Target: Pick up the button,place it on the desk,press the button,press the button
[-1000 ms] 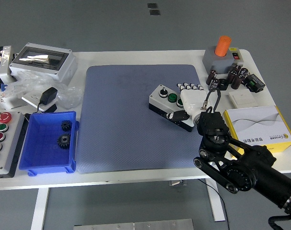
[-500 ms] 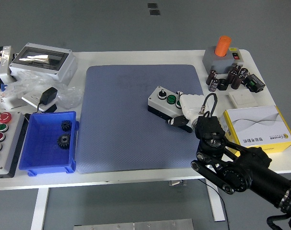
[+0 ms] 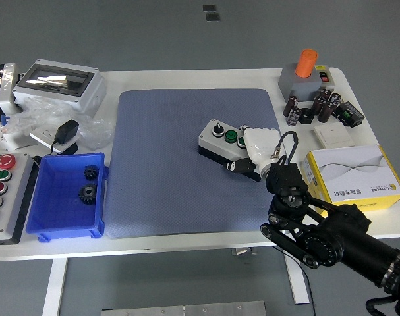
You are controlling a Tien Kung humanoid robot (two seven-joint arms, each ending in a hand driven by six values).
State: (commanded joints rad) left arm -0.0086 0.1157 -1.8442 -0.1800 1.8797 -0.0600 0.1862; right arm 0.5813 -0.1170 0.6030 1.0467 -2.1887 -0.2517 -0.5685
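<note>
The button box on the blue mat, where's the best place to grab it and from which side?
Grip the button box across its long side walls at the right end, coming from the right, as the right hand does now. It lies flat and slanted, buttons up, so gripping the sides leaves them free.

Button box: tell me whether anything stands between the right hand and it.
Nothing visible does. The right hand already lies on the right end of the button box, which sits on the blue mat. Its green button and black knob are uncovered.
</note>
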